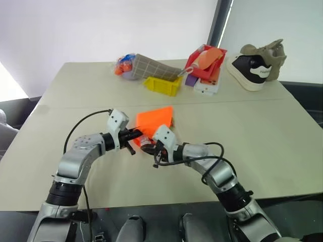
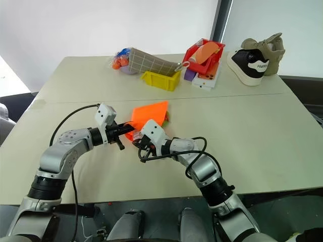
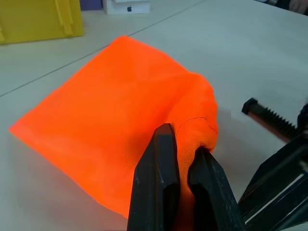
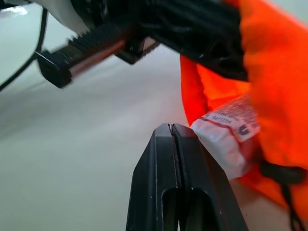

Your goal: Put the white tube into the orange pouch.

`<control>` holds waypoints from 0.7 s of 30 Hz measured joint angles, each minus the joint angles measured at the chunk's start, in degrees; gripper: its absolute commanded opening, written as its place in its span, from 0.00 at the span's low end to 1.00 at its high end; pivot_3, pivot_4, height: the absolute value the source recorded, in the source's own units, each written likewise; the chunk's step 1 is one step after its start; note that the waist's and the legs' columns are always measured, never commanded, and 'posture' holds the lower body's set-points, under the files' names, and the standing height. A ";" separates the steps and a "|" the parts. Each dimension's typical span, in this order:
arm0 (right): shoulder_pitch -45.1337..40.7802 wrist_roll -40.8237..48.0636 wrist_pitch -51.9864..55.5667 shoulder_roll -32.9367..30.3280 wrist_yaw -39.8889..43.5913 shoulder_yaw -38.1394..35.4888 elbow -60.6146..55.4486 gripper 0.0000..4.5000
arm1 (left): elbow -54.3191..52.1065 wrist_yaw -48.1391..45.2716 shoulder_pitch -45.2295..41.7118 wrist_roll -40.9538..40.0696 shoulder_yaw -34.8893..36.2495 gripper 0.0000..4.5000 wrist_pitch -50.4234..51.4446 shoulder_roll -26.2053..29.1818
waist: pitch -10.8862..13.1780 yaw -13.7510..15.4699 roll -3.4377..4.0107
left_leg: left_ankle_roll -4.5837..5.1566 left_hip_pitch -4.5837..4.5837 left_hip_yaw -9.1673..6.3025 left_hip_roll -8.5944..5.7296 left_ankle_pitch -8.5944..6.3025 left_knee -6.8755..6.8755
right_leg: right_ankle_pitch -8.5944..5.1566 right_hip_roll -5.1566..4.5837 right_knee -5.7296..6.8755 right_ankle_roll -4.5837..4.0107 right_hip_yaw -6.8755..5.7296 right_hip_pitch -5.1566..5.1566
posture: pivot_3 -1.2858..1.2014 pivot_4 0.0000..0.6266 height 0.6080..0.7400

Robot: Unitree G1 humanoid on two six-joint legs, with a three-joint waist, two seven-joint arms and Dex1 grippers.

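Left eye view, mid-frame: the left gripper pinched the orange pouch rim; the right gripper, fingers pressed together and empty, sat beside the white tube, seemingly halfway into the pouch mouth, needing pushing deeper.

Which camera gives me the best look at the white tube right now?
The right wrist view: the white tube sits close up, its labelled end sticking out of the orange pouch beside the shut right gripper. In the head views only a pale speck shows at the pouch mouth. In the left wrist view, pouch fabric covers it.
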 measured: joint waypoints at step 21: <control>3.55 -5.31 -11.27 -4.30 -3.33 -4.01 0.15 0.01 | -0.87 -1.03 5.59 0.45 0.40 0.00 -0.94 6.17 | 0.00 -0.07 0.01 | 0.00 0.01 0.00 0.00 0.00 -0.04 | -0.03 0.00 0.00 0.00 0.01 -0.03 | 0.52 0.24 1.00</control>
